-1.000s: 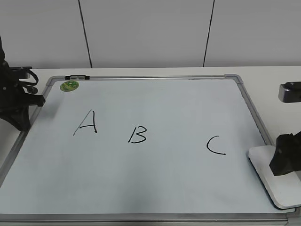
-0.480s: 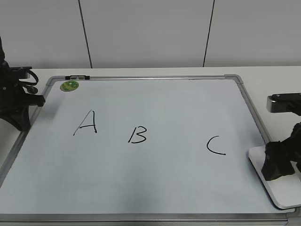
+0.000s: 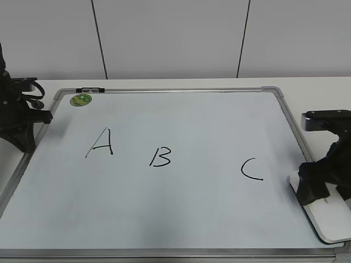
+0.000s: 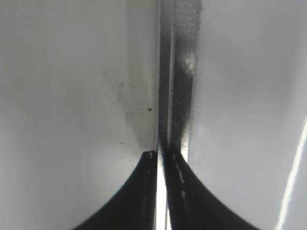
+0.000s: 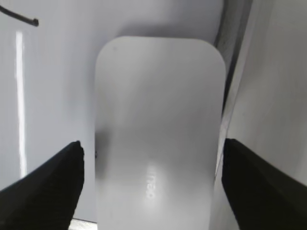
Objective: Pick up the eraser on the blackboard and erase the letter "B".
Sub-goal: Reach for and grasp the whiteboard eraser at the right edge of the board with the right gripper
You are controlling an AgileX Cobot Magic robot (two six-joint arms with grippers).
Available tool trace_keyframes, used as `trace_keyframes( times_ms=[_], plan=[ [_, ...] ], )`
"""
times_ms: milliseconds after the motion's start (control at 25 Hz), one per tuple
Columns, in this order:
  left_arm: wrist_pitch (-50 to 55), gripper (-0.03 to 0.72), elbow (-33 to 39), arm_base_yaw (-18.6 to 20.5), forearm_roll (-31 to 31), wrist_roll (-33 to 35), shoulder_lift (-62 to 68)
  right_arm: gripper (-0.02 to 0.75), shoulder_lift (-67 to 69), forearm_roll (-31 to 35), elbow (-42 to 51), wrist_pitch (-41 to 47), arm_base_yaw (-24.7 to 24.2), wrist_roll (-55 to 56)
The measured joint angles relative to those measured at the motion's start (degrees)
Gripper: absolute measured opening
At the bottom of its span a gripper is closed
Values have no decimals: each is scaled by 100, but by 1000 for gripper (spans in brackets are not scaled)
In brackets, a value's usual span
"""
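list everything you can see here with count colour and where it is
blackboard: 1, white with silver-grey frame, flat on the table
letter "A": 1, black, board's left
letter "B": 1, black, board's middle
letter "C": 1, black, board's right
magnet: 1, green, top-left corner
eraser: 1, white, bottom-right edge of the board
table: 1, white, under the board
left gripper: 1, black, shut, at the board's left frame
right gripper: 1, black, open astride the eraser

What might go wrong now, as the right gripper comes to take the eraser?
The eraser lies against the blackboard frame, so one finger of the open right gripper may land on the frame and slip. Later, a wide wipe at the letter "B" could perhaps smear the "A".
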Motion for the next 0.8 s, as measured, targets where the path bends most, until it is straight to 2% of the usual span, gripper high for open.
trace_keyframes(
  times_ms=[800],
  plan=[
    [0, 28, 0, 0, -13, 4, 0, 645, 358, -122, -181, 147, 13, 329]
  ],
)
